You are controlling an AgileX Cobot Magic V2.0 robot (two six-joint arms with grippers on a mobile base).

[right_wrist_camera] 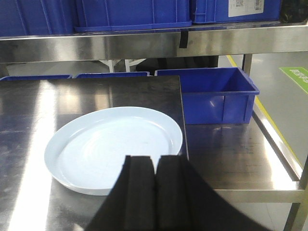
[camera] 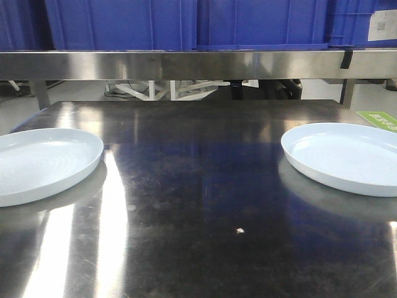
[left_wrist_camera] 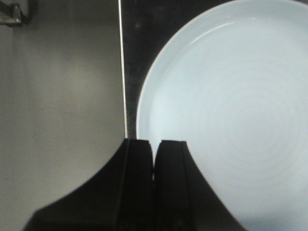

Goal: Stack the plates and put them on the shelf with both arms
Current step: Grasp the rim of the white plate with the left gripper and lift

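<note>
A wide steel table (camera: 198, 186) is filling the front view, its dark top catching bright streaks of light. Above its far edge a steel shelf (camera: 198, 64) is running across the whole width and carrying a row of blue crates (camera: 186, 25).

Two pale blue-white plates are lying flat on the table, well apart, one at each side with bare steel between them. The left plate (camera: 43, 164) is sitting at the left edge of the front view and is partly cut off by it. The right plate (camera: 344, 155) is sitting at the right edge, slightly farther back. Neither plate is stacked or on the shelf.

In the right wrist view, the right plate is lying near the table's right edge. Beyond that edge a lower steel surface (right_wrist_camera: 240, 144) is holding an open blue bin (right_wrist_camera: 211, 91).

The left gripper (left_wrist_camera: 154, 144) is showing at the bottom of its own wrist view. Its two black fingers (left_wrist_camera: 139, 183) are pressed together with nothing between them, and their tips are overlapping the left plate's near rim in the picture. Whether they are touching it cannot be told.

The right gripper (right_wrist_camera: 155, 161) is likewise clenched and empty, with its tips over the near rim of the right plate.

A green marking (camera: 378, 119) is showing on the floor past the table's far right corner. A tiny pale crumb (camera: 239, 231) is lying on the table between the plates, nearer the camera.
</note>
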